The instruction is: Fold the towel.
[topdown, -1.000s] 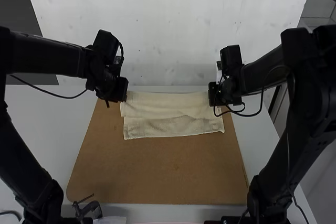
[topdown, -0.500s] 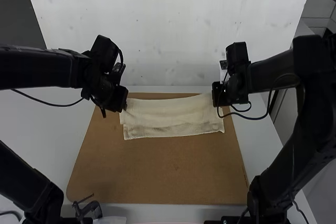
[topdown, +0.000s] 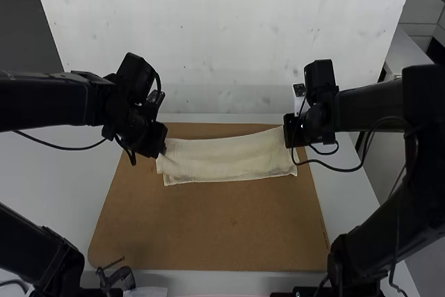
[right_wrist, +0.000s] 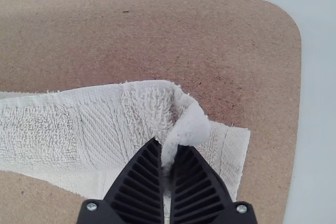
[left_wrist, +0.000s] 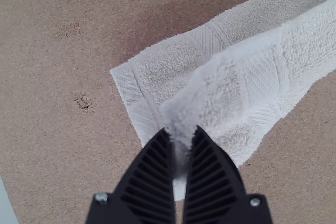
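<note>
The cream towel [topdown: 229,158] lies as a narrow folded strip across the far part of the brown board, its upper layer raised at both ends. At the strip's left end is my left gripper [topdown: 161,152]; at its right end is my right gripper [topdown: 289,142]. In the left wrist view, my left gripper [left_wrist: 182,142] is shut on a corner of the upper layer, above the lower layer of the towel [left_wrist: 163,61]. In the right wrist view, my right gripper [right_wrist: 169,156] pinches a bunched corner of the towel [right_wrist: 105,114], with another layer beneath.
The brown board [topdown: 208,231] rests on a white table [topdown: 66,172], with a pale wall [topdown: 222,33] behind it. A small black clamp-like object [topdown: 118,277] sits at the near left edge of the board.
Both grippers have moved slightly toward the near side, the right one also a little rightward. The towel's upper layer came nearer with them, covering more of the lower layer and baring board behind it.
</note>
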Action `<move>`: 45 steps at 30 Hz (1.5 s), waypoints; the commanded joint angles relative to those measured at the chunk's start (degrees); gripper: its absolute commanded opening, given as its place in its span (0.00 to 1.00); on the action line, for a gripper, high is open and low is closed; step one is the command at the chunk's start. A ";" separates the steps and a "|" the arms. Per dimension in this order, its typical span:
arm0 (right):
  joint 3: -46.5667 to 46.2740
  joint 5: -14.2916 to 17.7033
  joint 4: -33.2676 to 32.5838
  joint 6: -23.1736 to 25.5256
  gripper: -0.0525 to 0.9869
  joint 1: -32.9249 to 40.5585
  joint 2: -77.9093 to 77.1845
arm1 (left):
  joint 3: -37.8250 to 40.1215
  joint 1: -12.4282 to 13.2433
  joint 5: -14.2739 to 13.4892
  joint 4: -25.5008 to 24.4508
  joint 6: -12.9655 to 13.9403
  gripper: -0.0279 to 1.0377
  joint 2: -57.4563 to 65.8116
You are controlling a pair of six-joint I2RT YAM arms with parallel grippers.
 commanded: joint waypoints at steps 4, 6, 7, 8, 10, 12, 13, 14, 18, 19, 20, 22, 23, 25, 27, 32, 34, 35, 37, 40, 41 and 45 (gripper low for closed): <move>0.53 2.75 4.89 -0.27 0.07 -1.00 5.46 | 2.02 1.47 -1.68 3.27 0.64 0.04 6.86; 1.06 3.11 5.86 -0.09 0.07 -1.00 7.40 | 2.81 1.73 -1.85 4.41 0.64 0.04 8.44; 1.24 3.11 6.21 -0.09 0.07 -1.26 8.10 | 3.25 1.91 -1.85 4.59 0.73 0.04 9.14; 1.41 3.11 6.74 0.00 0.07 -1.35 8.98 | 3.78 2.08 -1.85 4.77 0.99 0.04 9.93; 1.59 3.72 7.53 0.17 0.07 -1.35 10.47 | 4.92 2.43 -1.94 5.03 1.43 0.04 11.69; 1.68 4.34 8.50 0.17 0.07 -1.26 11.79 | 6.06 2.52 -2.55 5.82 1.78 0.04 13.27; 1.76 4.42 8.85 0.26 0.07 -1.35 12.14 | 6.68 2.79 -2.55 6.08 1.96 0.04 14.07; 1.85 4.51 9.46 0.35 0.07 -1.26 12.58 | 7.38 3.14 -2.55 6.26 2.14 0.04 14.68; 2.82 4.60 10.61 1.05 0.07 -1.26 14.34 | 8.88 3.75 -2.55 6.88 2.22 0.04 17.40; 2.99 4.69 11.13 1.05 0.07 -1.26 14.87 | 8.96 3.93 -2.55 7.23 2.22 0.04 17.76; 3.43 4.69 11.13 1.14 0.07 -1.26 15.40 | 8.96 4.10 -2.47 7.49 2.31 0.04 18.11; 4.31 4.78 11.40 1.67 0.07 -1.17 16.27 | 8.96 4.19 -2.47 7.75 2.31 0.04 18.64; 4.84 4.78 11.40 1.84 0.07 -1.17 16.80 | 8.96 4.19 -2.47 7.75 2.31 0.04 18.90; 5.63 4.78 11.40 1.93 0.07 -1.17 17.59 | 8.96 4.37 -2.55 7.75 2.58 0.04 19.43; 6.16 4.78 11.48 2.11 0.07 -1.17 18.21 | 9.14 4.46 -2.47 7.75 2.66 0.04 20.13; 6.86 5.04 12.63 2.46 0.07 -1.17 19.97 | 9.23 4.28 -2.47 7.75 3.19 0.04 20.92; 6.95 5.04 12.63 2.63 0.07 -1.08 20.14 | 9.14 4.10 -2.47 7.58 3.28 0.04 21.01; 6.95 5.04 12.63 2.63 0.07 -1.08 20.23 | 9.14 4.10 -2.47 7.49 3.37 0.04 21.10; 6.86 5.04 12.72 2.55 0.07 -1.17 20.32 | 9.23 4.19 -2.47 7.49 3.45 0.04 21.27; 6.86 4.69 13.51 3.86 0.24 -2.49 19.88 | 9.49 4.72 -2.55 7.67 3.45 0.07 21.27; 6.69 4.07 14.21 4.39 0.45 -3.02 19.44 | 9.67 5.07 -3.52 7.75 3.37 0.20 21.27; 6.33 1.35 14.56 6.59 0.99 -4.25 17.94 | 10.81 8.41 -3.17 7.84 3.28 0.96 19.69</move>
